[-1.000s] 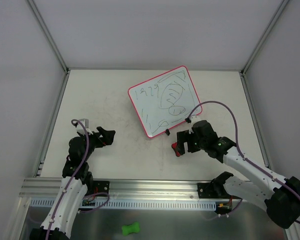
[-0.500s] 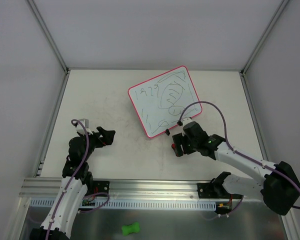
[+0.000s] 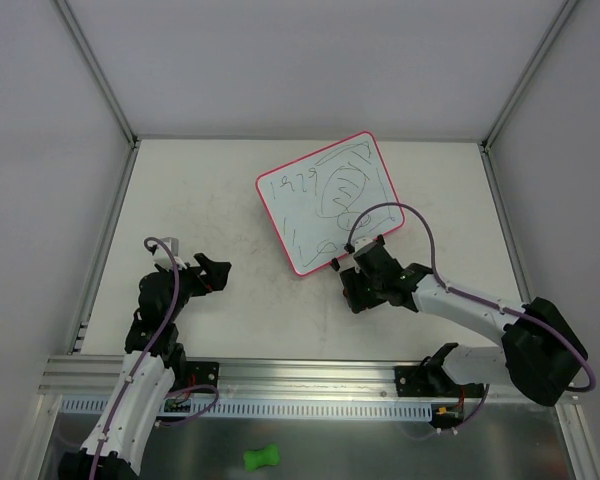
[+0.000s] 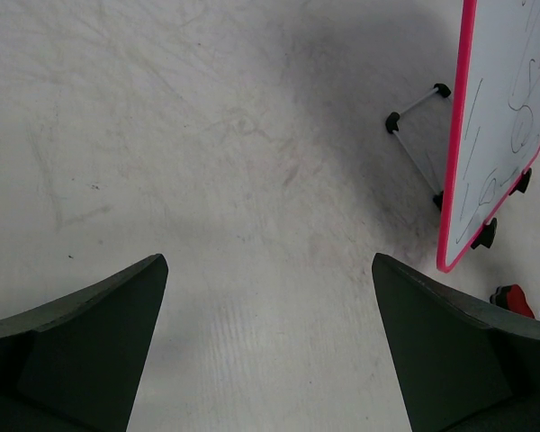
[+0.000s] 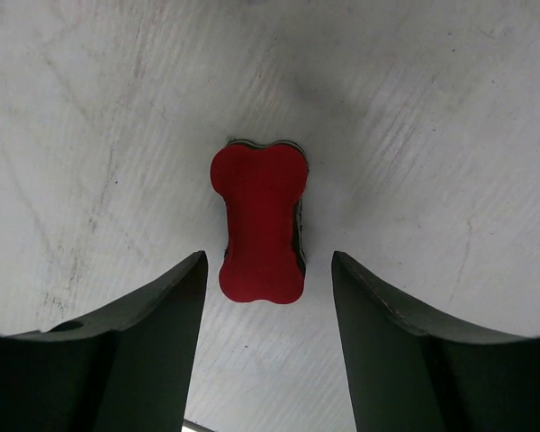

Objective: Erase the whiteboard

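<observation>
The whiteboard (image 3: 325,200), covered in dark scribbles, lies toward the back of the worktop (image 3: 210,190), with the red eraser (image 5: 258,223) just off its near edge. The right claw (image 5: 267,270) straddles the eraser, fingers parted and not touching it; it should pinch the narrow waist squarely before lifting. The left claw (image 4: 270,270) hangs released, holding nothing.

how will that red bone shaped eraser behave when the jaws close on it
The eraser lies flat on the table, so it probably won't roll. It looks small, so it is likely light and easy to nudge askew if one jaw touches first. A darker layer shows under the red top, perhaps a soft pad that gives slightly.
</observation>
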`<action>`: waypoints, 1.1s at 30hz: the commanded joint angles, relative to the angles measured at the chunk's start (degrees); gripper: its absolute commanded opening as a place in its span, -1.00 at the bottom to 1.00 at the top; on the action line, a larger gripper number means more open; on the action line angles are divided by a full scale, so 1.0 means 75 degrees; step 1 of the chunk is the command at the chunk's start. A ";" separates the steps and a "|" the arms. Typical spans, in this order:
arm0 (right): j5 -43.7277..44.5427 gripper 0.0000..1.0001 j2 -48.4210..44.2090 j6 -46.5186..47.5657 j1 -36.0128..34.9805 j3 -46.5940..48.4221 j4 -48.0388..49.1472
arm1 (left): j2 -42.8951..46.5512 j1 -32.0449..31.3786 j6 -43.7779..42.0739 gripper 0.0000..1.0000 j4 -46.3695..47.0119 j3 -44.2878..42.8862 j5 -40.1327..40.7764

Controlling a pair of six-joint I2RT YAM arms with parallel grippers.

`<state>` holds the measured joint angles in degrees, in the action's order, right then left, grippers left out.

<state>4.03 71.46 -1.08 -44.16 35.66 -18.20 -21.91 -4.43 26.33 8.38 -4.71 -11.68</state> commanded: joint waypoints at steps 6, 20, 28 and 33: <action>0.0341 0.17 0.0467 0.0248 -0.0194 0.0624 0.0211 | -0.0219 0.0051 -0.0053 0.98 0.0371 -0.0099 0.0046; 0.0505 0.04 0.0901 0.0402 -0.0323 0.0824 0.0024 | -0.0207 0.0039 -0.0041 0.98 0.0382 -0.0110 0.0104; 0.0470 -0.01 0.0995 0.0472 -0.0334 0.0835 0.0024 | -0.0219 0.0039 -0.0041 0.98 0.0371 -0.0110 0.0105; 0.0423 -0.09 0.1101 0.0531 -0.0358 0.0882 0.0012 | -0.0231 0.0039 -0.0041 0.98 0.0371 -0.0099 0.0105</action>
<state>6.70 79.18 1.69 -46.35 39.92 -17.39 -23.57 -4.43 26.35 8.78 -4.71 -11.46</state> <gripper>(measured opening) 0.458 0.991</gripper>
